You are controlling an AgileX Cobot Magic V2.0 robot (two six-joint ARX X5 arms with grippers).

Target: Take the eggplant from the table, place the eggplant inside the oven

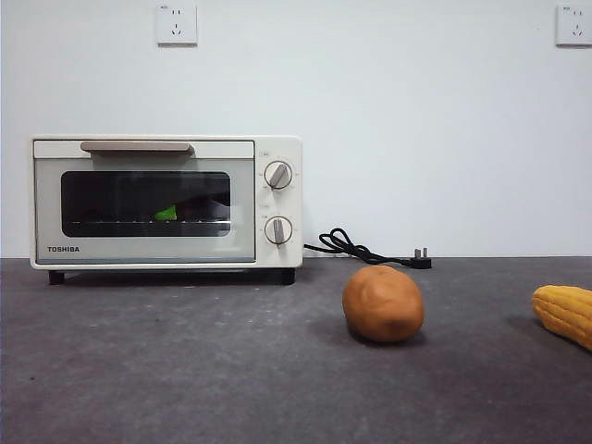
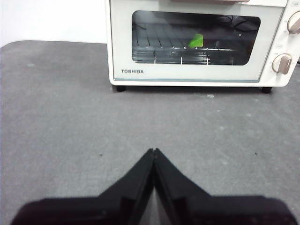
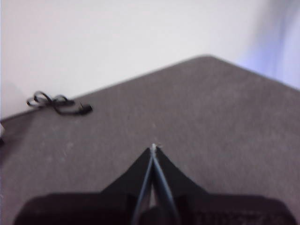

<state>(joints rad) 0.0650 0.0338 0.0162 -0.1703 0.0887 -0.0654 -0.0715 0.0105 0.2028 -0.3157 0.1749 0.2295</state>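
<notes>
Inside closed oven [image 1: 166, 202]: eggplant [image 1: 190, 211], seemingly on rack | both hands pressed together, empty

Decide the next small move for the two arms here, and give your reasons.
Probably none beyond staying parked: the eggplant already lies on the rack inside the oven, behind its closed door. Both the left gripper and the right gripper are shut, empty and clear of it.

The oven [image 1: 166, 202] stands at the table's [image 1: 185, 370] back left, the eggplant [image 1: 190, 211] inside; potato [image 1: 383, 303] and corn [image 1: 564, 313] lie rightward.
</notes>
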